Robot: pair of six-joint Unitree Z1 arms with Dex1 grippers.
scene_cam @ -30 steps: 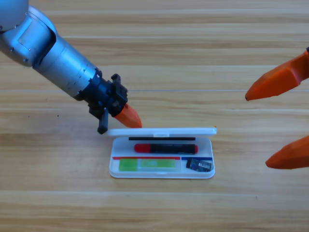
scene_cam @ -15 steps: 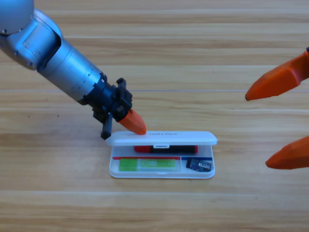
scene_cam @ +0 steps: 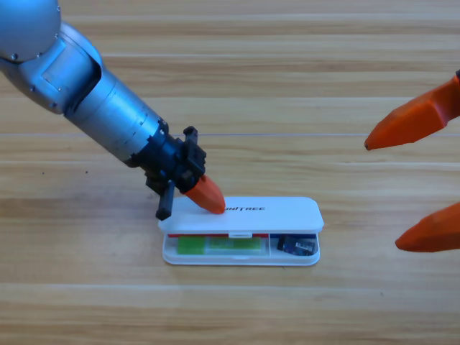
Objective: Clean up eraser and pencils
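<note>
On the lid's [scene_cam: 248, 215] 9 o'clock end, the left gripper [scene_cam: 207, 195] presses, jaws together. Green pencil [scene_cam: 219, 245] and eraser [scene_cam: 297, 246] lie in the white case [scene_cam: 241, 259]; the red-capped pencil is hidden. Push steadily toward 6 o'clock until it latches. At 3 o'clock, the right gripper [scene_cam: 406, 188] waits, spread.

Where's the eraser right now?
The eraser lies in the white case's lower right compartment, right of the green pencil, under the half-lowered lid.
</note>
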